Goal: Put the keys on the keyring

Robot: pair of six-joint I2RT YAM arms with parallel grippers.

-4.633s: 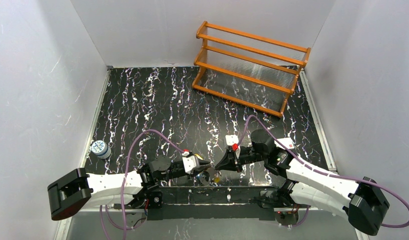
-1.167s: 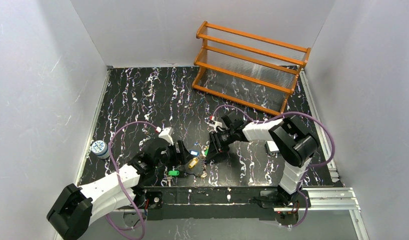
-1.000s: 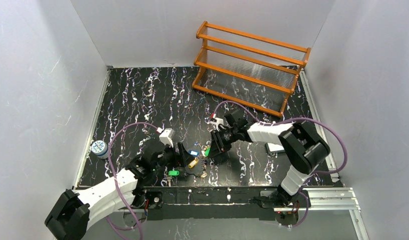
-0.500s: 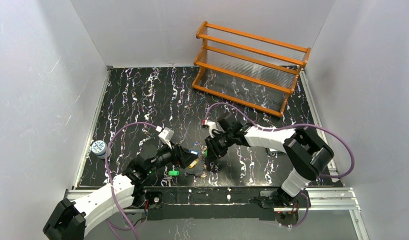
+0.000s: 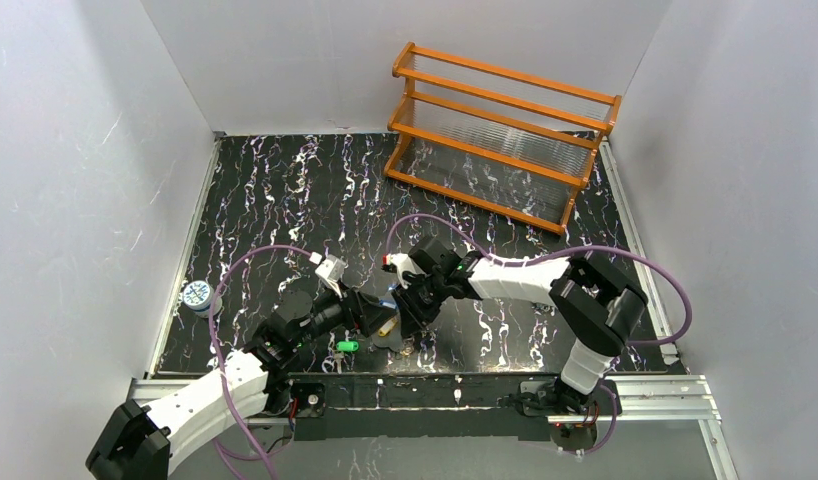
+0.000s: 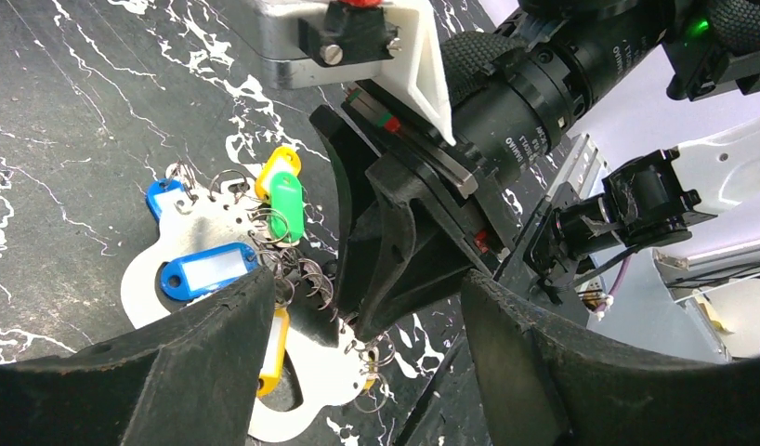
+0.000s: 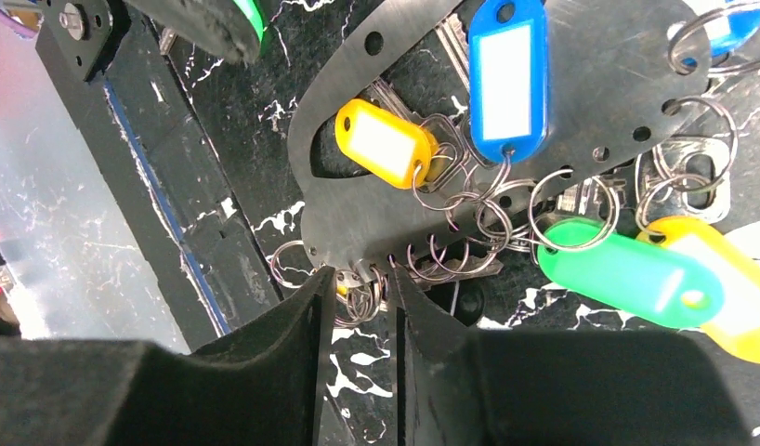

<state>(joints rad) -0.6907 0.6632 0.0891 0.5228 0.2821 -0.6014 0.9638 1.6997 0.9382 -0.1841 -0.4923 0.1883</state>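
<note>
Right gripper (image 7: 360,279): stands narrowed at the rim of the keyring (image 7: 581,84), small rings (image 7: 441,251) between the fingers (image 7: 283,353); cannot tell whether clamped. Left gripper (image 6: 367,283): gapes wide just beside, holds nothing; keyring: lies flat near the front edge of the table (image 5: 285,200), coloured keys (image 7: 504,74) clustered on and around it.

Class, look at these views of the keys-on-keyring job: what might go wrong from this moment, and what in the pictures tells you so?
1. The right gripper has its fingers narrowed at the keyring edge, among tangled split rings. It may pinch several rings at once and drag the whole bunch.
2. The left gripper hangs open right beside the right one, so the fingers may collide.
3. The green key lies apart from the bunch and may get swept away.
</note>
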